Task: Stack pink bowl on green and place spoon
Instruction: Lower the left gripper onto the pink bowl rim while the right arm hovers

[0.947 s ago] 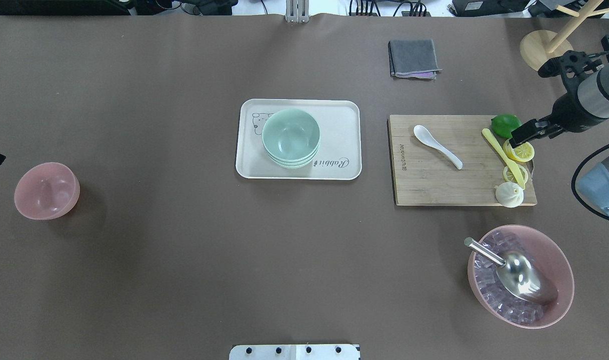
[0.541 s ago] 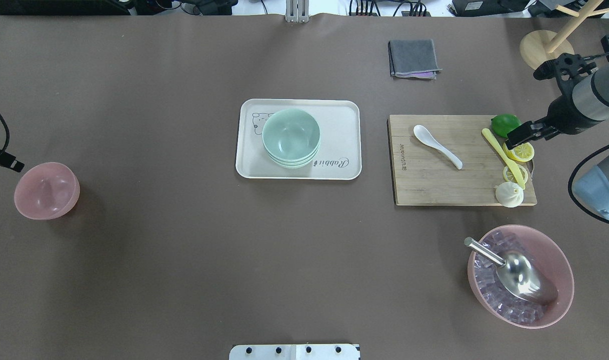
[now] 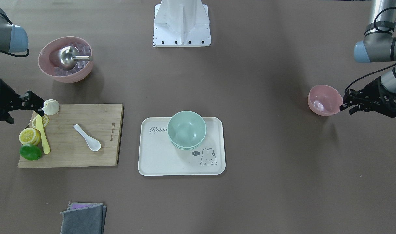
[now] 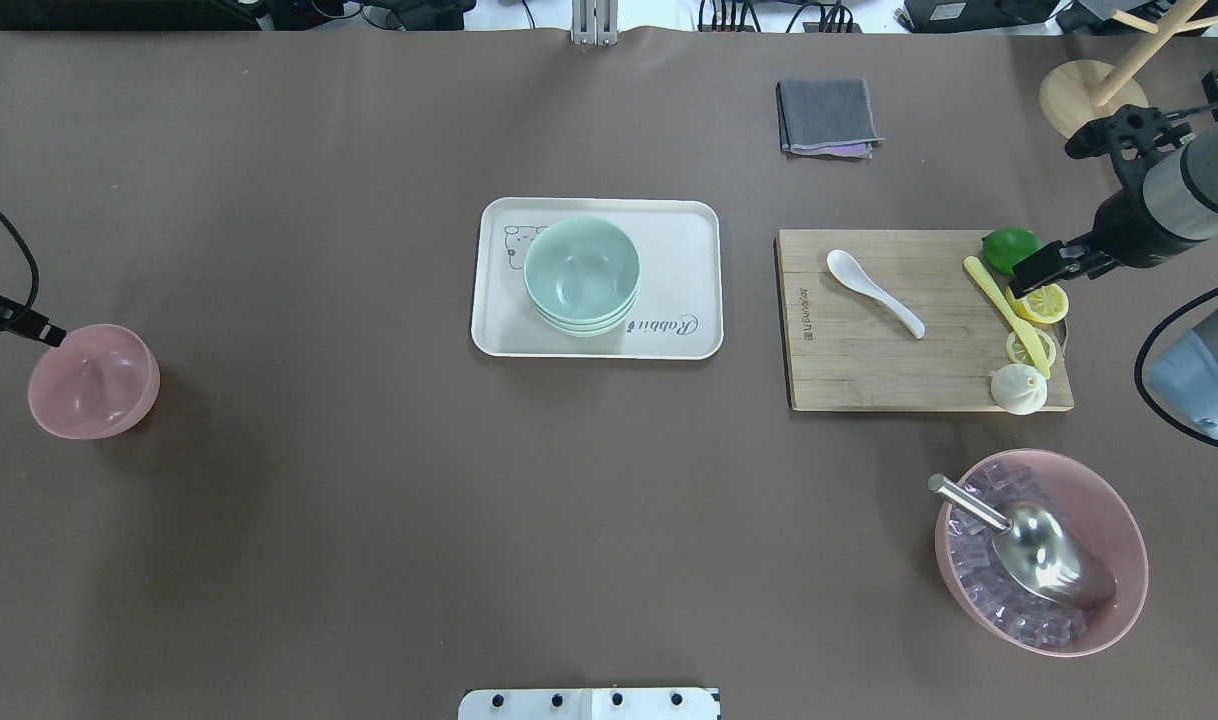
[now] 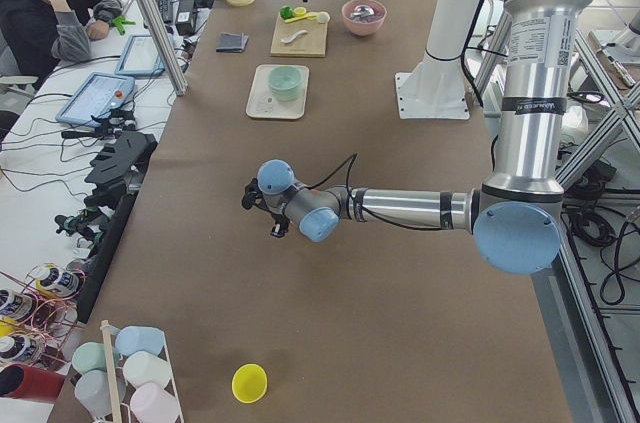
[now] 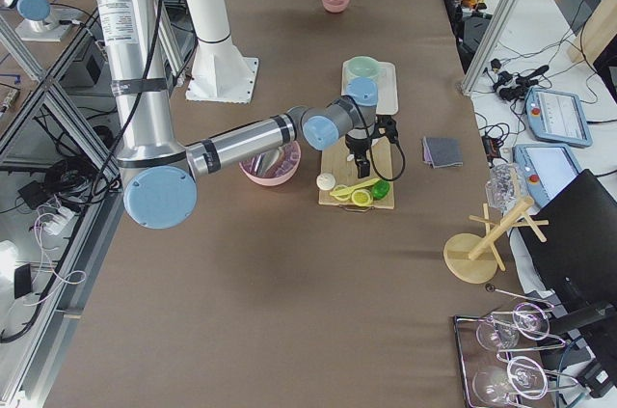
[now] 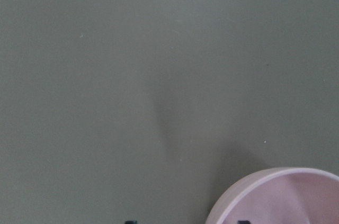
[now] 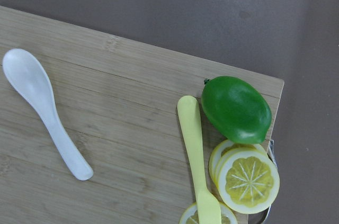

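The small pink bowl [image 4: 93,381] stands empty at the table's left end; it also shows in the front view [image 3: 324,100]. My left gripper [image 4: 51,336] is open just beside its far-left rim, and the rim [image 7: 280,197] fills the left wrist view's bottom right corner. A stack of green bowls [image 4: 581,275] sits on the white tray [image 4: 684,230]. The white spoon [image 4: 874,292] lies on the cutting board [image 4: 869,370], seen too in the right wrist view [image 8: 45,113]. My right gripper [image 4: 1031,268] hovers open and empty over the board's right end.
A lime [image 4: 1009,248], lemon slices [image 4: 1041,303], a yellow knife [image 4: 999,305] and a dumpling [image 4: 1017,388] crowd the board's right end. A large pink bowl [image 4: 1119,520] of ice holds a metal scoop. A grey cloth [image 4: 827,116] and a wooden rack [image 4: 1074,95] lie at the back.
My left gripper has come in from the left edge up to the pink bowl's rim. My right gripper has hardly moved, still over the board's right end.
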Motion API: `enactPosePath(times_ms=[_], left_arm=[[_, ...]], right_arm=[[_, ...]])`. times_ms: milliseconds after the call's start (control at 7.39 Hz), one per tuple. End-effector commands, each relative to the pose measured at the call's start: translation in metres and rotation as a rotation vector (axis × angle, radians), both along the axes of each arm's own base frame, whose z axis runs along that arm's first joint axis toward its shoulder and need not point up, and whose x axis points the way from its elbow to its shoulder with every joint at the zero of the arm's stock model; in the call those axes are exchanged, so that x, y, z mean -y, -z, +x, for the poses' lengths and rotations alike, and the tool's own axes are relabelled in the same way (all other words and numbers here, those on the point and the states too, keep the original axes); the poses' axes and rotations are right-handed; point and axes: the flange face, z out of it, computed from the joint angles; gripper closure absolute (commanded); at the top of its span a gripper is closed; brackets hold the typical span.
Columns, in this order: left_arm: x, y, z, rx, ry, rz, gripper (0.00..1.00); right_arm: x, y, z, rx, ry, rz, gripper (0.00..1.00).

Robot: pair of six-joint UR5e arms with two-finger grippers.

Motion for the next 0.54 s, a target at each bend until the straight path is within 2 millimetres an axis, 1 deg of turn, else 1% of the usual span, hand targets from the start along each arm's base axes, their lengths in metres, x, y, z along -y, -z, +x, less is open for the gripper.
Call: enactPosePath(times_ms=[0,406], left_arm=[[-0.0035,-0.0016,0.0007,-0.005,-0.006,0.008,0.61],[-0.0071,0.0041,0.0061,-0.034,-0.034,-0.001,0.61]], right_arm=[[0.0,0.0005,0.0,0.0,0.0,0.001,0.0],[-0.0004,-0.0004,0.0002,0.0,0.0,-0.001,0.0]])
